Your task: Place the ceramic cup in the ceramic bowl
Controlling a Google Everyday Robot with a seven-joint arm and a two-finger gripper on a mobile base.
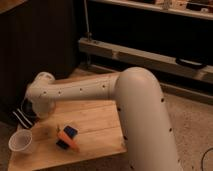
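The ceramic cup (21,141) is pale and stands upright near the front left corner of the wooden table (95,120). The ceramic bowl (25,107) is black and sits at the table's left edge behind the cup; the arm covers most of it. My gripper (37,111) hangs under the white wrist (42,89), right over the bowl and a short way behind the cup. It is pale against the bowl and in view.
A black-and-white striped cloth (19,118) lies between bowl and cup. An orange and blue object (67,136) lies at the table's front middle. A dark cabinet (35,45) stands behind the table, and a metal shelf rail (150,55) at the back right.
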